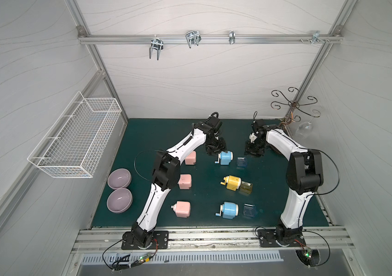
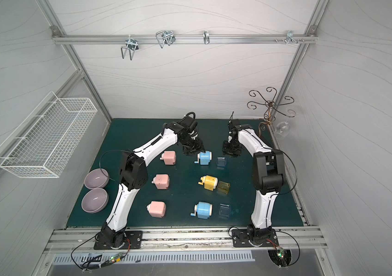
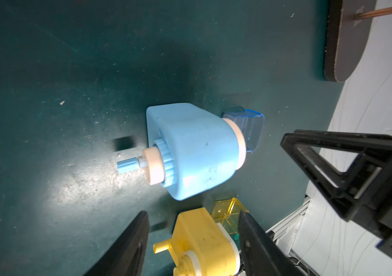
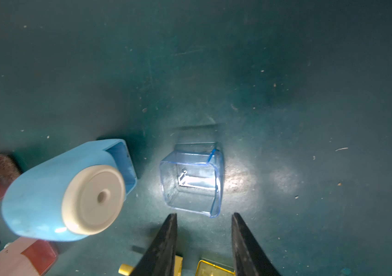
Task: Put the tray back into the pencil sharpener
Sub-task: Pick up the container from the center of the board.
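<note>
The light blue pencil sharpener (image 1: pixel 225 157) (image 2: pixel 205 157) lies on the green mat at the far middle, crank toward the left arm. Its clear blue tray (image 1: pixel 241 161) (image 2: pixel 221 161) stands apart, just off the sharpener's open end. My left gripper (image 1: pixel 215 151) (image 3: pixel 193 213) hovers at the far side of the sharpener (image 3: pixel 197 153), open and empty. My right gripper (image 1: pixel 253 153) (image 4: pixel 204 215) hangs open just beyond the tray (image 4: pixel 192 179), not touching it. The right wrist view shows the sharpener's empty slot (image 4: pixel 121 165) facing the tray.
A yellow sharpener (image 1: pixel 232 182) with its yellow tray (image 1: pixel 246 187) lies mid-mat. A second blue sharpener (image 1: pixel 229 209) and tray (image 1: pixel 249 210) lie nearer. Three pink sharpeners (image 1: pixel 185 181) stand left of centre. Two purple bowls (image 1: pixel 119 188), a wire basket (image 1: pixel 75 136) and a glass stand (image 1: pixel 293 105) line the edges.
</note>
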`<state>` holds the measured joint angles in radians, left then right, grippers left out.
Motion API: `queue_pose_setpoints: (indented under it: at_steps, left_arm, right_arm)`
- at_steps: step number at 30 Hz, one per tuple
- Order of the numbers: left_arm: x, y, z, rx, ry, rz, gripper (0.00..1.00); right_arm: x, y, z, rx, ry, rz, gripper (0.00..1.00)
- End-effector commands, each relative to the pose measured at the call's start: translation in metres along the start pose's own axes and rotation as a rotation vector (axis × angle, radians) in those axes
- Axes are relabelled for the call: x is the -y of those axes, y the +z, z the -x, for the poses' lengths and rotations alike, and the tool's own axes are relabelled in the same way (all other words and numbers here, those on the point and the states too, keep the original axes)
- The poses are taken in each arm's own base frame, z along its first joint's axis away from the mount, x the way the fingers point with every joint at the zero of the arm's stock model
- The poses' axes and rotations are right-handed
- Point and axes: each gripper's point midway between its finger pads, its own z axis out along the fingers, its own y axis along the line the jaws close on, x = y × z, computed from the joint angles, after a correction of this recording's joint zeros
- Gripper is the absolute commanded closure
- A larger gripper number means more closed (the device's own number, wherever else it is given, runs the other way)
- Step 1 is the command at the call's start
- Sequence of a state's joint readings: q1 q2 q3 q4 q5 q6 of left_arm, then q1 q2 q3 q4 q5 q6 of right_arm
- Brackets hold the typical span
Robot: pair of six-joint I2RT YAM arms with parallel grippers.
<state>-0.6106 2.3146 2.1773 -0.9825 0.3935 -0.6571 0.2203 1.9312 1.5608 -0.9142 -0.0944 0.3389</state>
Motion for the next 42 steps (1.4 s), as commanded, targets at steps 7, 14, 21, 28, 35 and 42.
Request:
queue_pose_setpoints:
  at_steps: [7,14,21,28,35,42]
  left_arm:
    - [-0.001,0.008,0.006,-0.013,0.038,0.011,0.37]
    - [-0.005,0.017,0.011,-0.023,0.034,0.012,0.37]
    - [-0.011,0.024,0.013,-0.033,0.033,0.022,0.40]
    - [-0.013,0.030,0.012,-0.043,0.029,0.021,0.43]
    - [-0.016,0.032,0.011,-0.051,0.027,0.026,0.43]
    - [-0.018,0.034,0.010,-0.058,0.027,0.030,0.43]
  right_arm:
    - [0.015,0.015,-0.004,-0.039,0.000,-0.049,0.60]
    - [0.017,0.018,-0.004,-0.048,0.003,-0.054,0.59]
    - [0.017,0.021,-0.006,-0.061,0.007,-0.052,0.59]
    - [0.018,0.019,-0.009,-0.069,0.010,-0.054,0.59]
    - [0.019,0.019,-0.012,-0.083,0.012,-0.064,0.59]
    - [0.026,0.029,-0.020,-0.122,0.021,-0.089,0.60]
